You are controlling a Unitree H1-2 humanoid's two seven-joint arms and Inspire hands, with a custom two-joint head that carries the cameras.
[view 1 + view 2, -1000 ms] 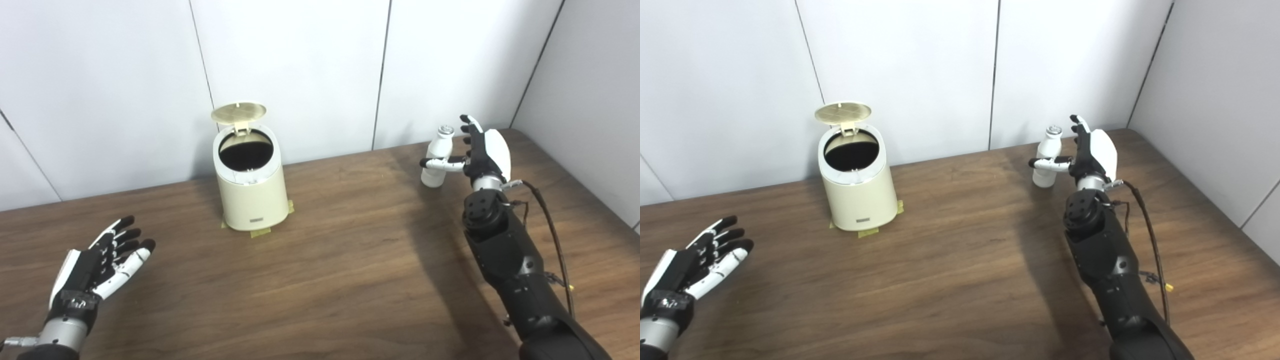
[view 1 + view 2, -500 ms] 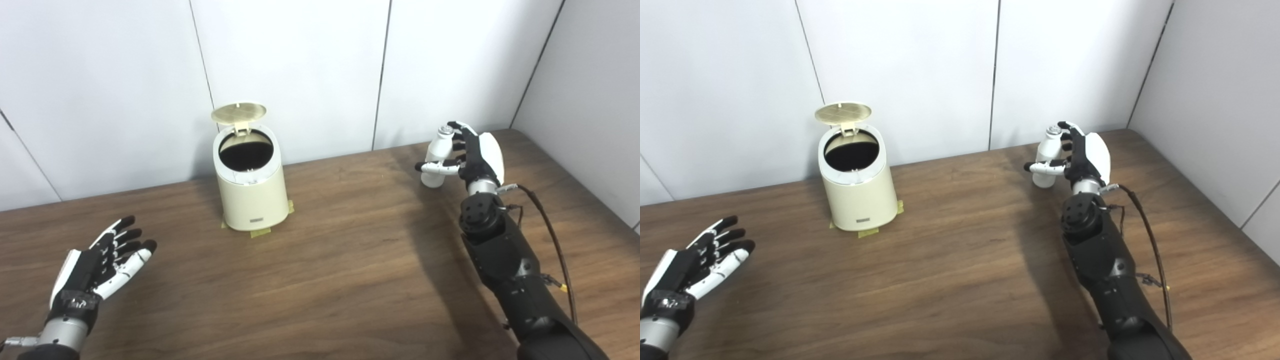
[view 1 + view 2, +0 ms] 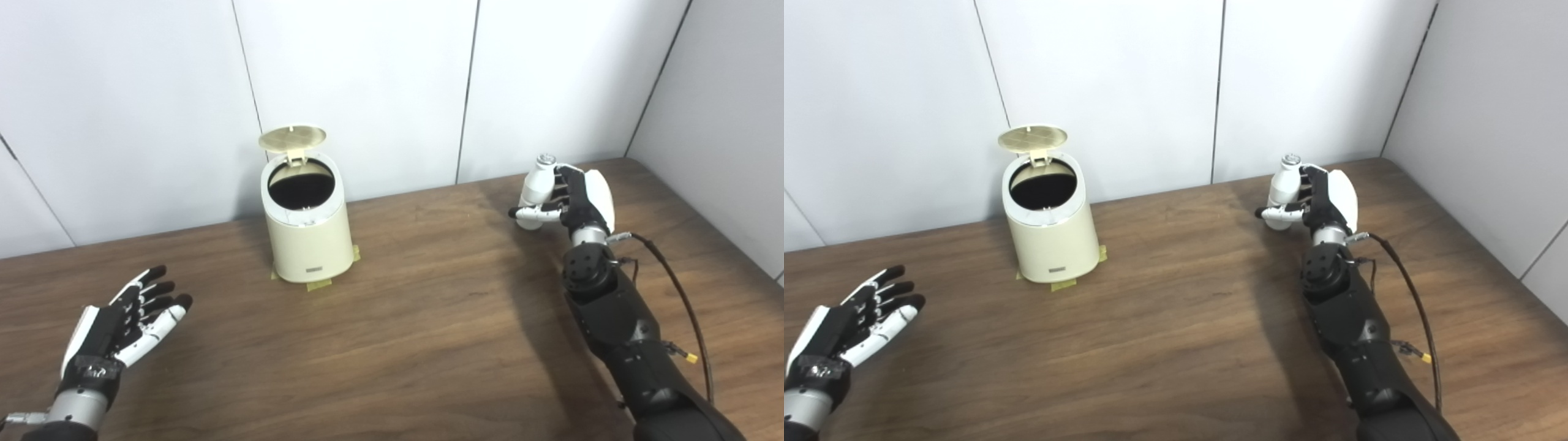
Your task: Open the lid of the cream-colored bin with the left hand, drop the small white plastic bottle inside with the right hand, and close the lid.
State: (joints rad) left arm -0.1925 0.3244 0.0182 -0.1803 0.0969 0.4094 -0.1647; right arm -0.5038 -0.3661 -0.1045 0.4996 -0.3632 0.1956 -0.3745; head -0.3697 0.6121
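Observation:
The cream-colored bin [image 3: 309,229] stands on the brown table near the back wall, left of centre, with its round lid [image 3: 292,137] tipped up and the dark inside showing. The small white plastic bottle [image 3: 535,190] stands upright at the back right of the table. My right hand [image 3: 576,196] is wrapped around the bottle, fingers behind it and thumb across its front. My left hand [image 3: 125,318] is open and empty, palm facing inward, low at the front left, far from the bin.
Yellow tape [image 3: 318,284] marks the bin's foot on the table. White wall panels [image 3: 367,79] run along the back and right edges of the table [image 3: 398,331]. A black cable [image 3: 680,288] runs along my right forearm.
My right hand has closed its fingers round the bottle, from open beside it to wrapped on it. The left hand and the bin have not moved.

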